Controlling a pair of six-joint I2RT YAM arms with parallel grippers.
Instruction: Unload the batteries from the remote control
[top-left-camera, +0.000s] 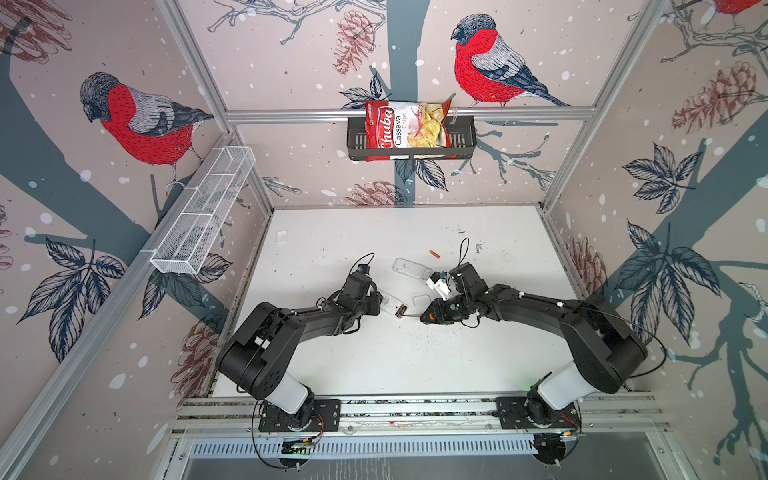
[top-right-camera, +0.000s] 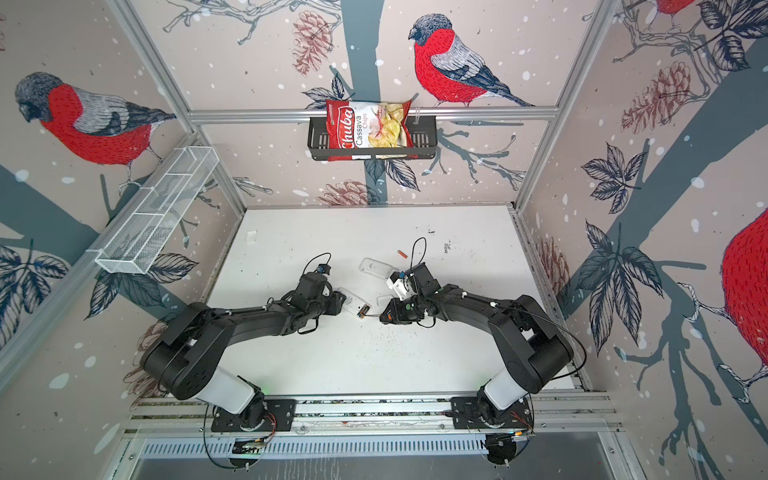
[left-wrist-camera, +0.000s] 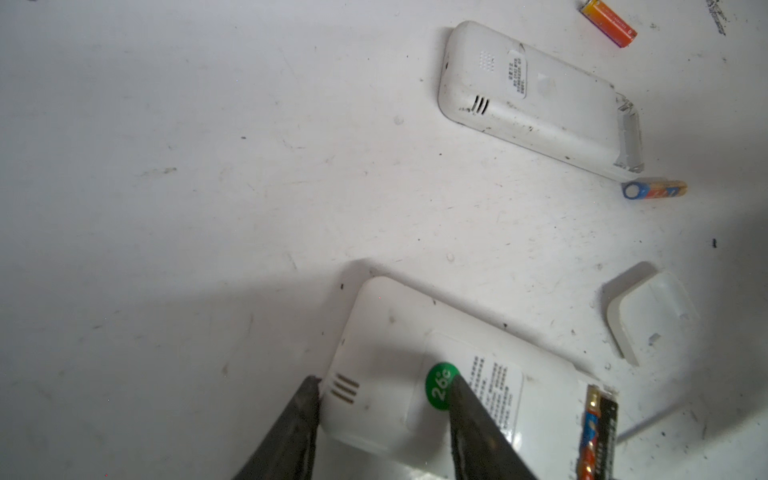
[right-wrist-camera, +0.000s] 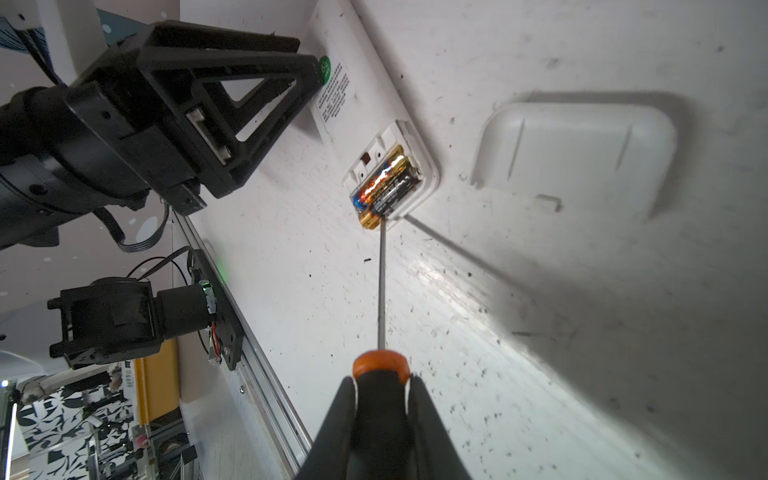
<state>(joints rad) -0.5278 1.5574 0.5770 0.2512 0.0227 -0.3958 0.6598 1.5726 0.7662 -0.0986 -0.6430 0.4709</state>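
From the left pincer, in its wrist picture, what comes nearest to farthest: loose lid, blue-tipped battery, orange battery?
1. Loose lid, beside the near remote.
2. Blue-tipped battery, at the far remote's open end.
3. Orange battery, past the far remote.

Two batteries (right-wrist-camera: 384, 187) sit in the remote's (right-wrist-camera: 365, 83) open bay, one seemingly protruding; an orange battery (left-wrist-camera: 609, 21) and blue-ended battery (left-wrist-camera: 654, 190) lie loose.

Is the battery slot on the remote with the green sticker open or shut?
Open. Two batteries show inside the remote, and a loose cover lies beside it.
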